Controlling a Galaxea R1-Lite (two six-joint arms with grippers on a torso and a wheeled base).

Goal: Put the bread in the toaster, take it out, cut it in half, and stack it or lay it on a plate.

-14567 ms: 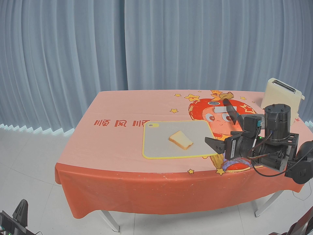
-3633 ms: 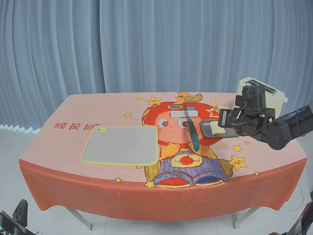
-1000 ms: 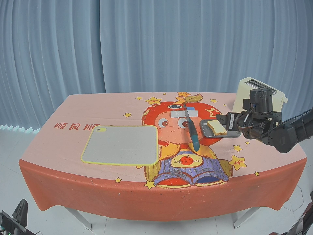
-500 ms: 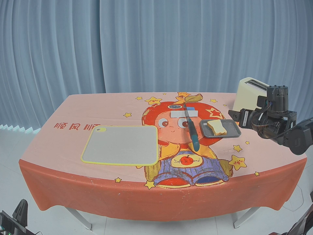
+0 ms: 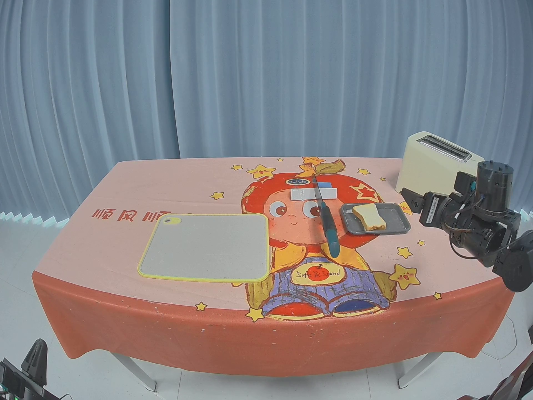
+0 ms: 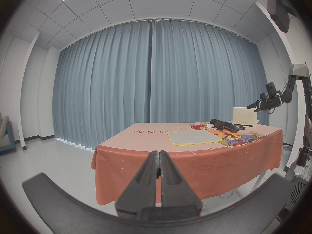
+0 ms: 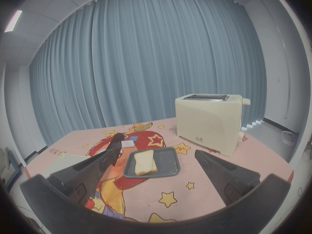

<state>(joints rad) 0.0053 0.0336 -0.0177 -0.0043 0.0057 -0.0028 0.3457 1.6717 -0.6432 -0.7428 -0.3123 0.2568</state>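
Hanging behind orange cartoon tablecloth [image 5: 166, 190], toaster [image 5: 436, 165]: blue-grey curtains [image 5: 266, 62]; white floor [image 5: 33, 318].

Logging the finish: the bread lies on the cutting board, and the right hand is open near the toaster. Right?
Not quite. The bread lies on the grey tray, not on the cutting board, as the head view shows. The right hand is open near the toaster.

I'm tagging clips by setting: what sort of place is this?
Probably a staged test room rather than a home kitchen: full-height curtains, one table under a cartoon cloth, and a toaster beside bread on a tray.
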